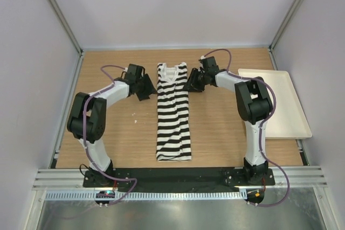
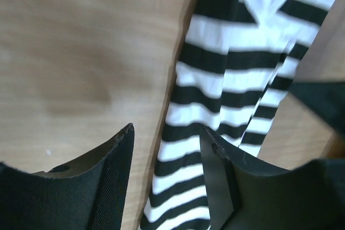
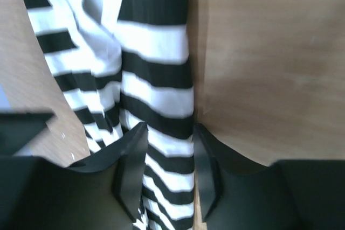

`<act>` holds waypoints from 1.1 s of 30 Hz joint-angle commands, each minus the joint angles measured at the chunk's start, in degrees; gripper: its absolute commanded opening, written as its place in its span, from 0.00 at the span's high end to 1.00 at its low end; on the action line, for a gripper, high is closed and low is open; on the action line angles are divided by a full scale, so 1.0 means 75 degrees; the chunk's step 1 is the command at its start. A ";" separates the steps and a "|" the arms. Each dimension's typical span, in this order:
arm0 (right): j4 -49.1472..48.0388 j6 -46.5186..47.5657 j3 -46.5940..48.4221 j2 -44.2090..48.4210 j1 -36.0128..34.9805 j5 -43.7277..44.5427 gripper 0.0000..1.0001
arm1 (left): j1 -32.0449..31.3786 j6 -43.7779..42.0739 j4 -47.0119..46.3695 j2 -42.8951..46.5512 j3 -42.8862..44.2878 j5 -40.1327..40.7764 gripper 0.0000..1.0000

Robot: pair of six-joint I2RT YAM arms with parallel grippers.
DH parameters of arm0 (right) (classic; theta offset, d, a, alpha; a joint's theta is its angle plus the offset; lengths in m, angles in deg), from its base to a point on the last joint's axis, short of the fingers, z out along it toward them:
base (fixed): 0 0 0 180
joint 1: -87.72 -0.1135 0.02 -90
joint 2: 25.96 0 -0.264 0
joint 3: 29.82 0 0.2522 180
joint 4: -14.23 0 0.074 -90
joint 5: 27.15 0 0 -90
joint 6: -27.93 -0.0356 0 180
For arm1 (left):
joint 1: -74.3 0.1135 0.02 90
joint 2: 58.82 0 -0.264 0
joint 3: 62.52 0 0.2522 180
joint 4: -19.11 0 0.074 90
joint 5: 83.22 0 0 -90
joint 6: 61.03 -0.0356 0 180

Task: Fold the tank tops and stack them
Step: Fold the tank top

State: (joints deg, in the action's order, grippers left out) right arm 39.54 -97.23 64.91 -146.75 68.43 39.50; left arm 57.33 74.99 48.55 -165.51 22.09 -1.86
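Your left tool (image 1: pixel 151 91) and right tool (image 1: pixel 190 85), both released with jaws parted, flank the neck end of the striped tank top (image 1: pixel 173 112). It lies narrow at the table (image 1: pixel 118 133) centre, neck toward 12 o'clock. The tools seem poised to pinch the shoulders for a crosswise fold.

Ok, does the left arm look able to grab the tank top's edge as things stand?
Probably yes. The left gripper is open and sits right over the left edge of the tank top near the neckline. Nothing lies between them, only bare table.

Striped tank top (image 1: pixel 173 114) folded lengthwise, flat
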 commanded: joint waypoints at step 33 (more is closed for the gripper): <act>0.0147 0.0515 -0.3248 0.3563 0.0264 0.0536 0.54 | -0.3759 0.1047 0.0769 0.4617 -0.4173 0.1527 0.34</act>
State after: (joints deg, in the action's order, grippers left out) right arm 38.87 -97.32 43.40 -126.58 71.77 42.56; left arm 31.26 80.06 54.35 -132.51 -8.51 6.95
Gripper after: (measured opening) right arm 0.453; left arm 0.658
